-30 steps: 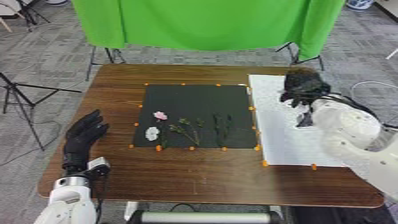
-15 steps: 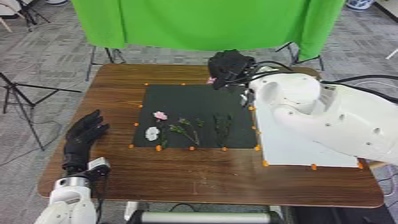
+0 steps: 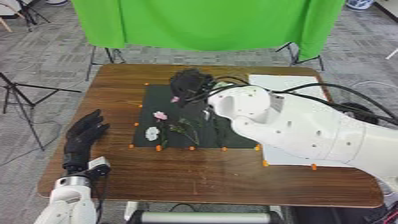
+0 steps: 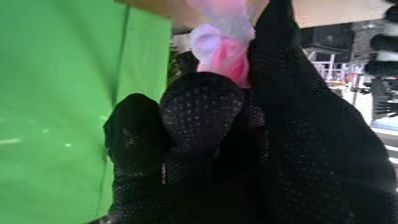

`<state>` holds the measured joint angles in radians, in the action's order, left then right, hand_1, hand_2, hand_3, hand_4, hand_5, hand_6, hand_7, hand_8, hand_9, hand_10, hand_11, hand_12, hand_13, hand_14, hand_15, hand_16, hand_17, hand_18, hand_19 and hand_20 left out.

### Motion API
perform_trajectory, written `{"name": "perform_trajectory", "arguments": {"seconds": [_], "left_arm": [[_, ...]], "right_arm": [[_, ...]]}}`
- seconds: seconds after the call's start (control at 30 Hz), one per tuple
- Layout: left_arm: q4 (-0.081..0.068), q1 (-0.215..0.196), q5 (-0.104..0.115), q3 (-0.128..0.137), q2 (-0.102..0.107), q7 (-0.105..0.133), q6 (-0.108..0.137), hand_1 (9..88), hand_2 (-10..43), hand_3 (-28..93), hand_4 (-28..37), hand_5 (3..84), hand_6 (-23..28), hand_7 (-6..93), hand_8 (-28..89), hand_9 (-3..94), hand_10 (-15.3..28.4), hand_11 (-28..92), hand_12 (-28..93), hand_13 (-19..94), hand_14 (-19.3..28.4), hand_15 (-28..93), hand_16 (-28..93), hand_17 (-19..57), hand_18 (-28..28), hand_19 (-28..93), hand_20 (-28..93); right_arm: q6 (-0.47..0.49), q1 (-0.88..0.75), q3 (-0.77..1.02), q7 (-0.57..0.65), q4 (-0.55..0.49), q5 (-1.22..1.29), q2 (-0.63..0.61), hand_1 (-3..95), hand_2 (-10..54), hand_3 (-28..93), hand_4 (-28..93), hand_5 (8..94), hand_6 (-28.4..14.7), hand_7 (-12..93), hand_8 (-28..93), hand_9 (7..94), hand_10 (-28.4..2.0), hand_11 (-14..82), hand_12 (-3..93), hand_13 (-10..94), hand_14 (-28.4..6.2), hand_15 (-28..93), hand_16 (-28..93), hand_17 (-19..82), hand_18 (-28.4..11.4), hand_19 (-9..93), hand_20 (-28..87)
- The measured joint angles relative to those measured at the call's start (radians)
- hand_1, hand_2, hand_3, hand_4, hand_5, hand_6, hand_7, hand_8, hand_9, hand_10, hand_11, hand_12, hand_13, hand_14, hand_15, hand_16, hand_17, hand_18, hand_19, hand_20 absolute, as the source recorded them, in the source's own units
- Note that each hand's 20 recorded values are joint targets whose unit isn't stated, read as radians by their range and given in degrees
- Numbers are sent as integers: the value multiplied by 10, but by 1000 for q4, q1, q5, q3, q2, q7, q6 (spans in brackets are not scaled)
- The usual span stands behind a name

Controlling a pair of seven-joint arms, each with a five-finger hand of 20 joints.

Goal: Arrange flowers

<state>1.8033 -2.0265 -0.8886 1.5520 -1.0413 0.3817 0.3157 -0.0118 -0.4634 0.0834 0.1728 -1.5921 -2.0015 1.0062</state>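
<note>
Jutting from the right hand (image 3: 189,82) is a pinched pink flower (image 4: 228,59).

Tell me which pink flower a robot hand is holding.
The held pink flower is the one pinched in the right robot hand; the other pink flower lies on the black mat, near the white flower.

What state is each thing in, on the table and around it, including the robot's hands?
Right hand: curled, pinching a flower
Held pink flower: gripped, off the mat
Left hand: open, fingers extended
Other pink flower: lying on the mat
White flower: lying on the mat
Green sprigs: lying on the mat
Black mat: flat, partly covered
White sheet: flat, partly hidden by the arm
Green cloth: hanging
</note>
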Motion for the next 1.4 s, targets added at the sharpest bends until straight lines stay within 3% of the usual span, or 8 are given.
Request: {"name": "perform_trajectory", "arguments": {"seconds": [0.13,0.63,1.13,1.4], "left_arm": [[-8,10,-1,-4,0,-3,-7,383,-92,699,-137,427,-7,212,-103,380,110,216,121,376,161,293,-12,89,142,183,211],[-18,37,-7,-16,1,-21,-35,380,-91,699,-139,429,-9,209,-102,378,109,212,124,371,160,289,-10,80,145,178,208],[-20,41,-8,-17,0,-22,-41,378,-92,699,-138,428,-5,203,-99,378,109,213,124,368,161,288,-8,76,146,179,209],[-22,44,-8,-18,0,-22,-43,377,-93,700,-138,426,-2,201,-97,378,109,213,124,368,160,287,-7,74,146,179,208]], "right_arm": [[3,-26,-3,-1,12,0,21,584,-78,621,-222,751,34,258,28,585,-106,81,152,853,-14,633,290,600,-110,932,567],[7,-57,-16,11,57,24,106,569,-65,610,-208,729,47,272,18,595,-109,84,149,851,-19,634,281,595,-115,932,559],[6,-65,-11,32,116,50,127,548,-68,605,-192,709,48,272,9,594,-111,83,149,851,-24,634,280,592,-120,932,556],[47,-70,-3,51,130,51,127,491,-89,611,-171,638,30,255,13,566,-120,77,151,841,-33,627,276,579,-127,932,537]]}}
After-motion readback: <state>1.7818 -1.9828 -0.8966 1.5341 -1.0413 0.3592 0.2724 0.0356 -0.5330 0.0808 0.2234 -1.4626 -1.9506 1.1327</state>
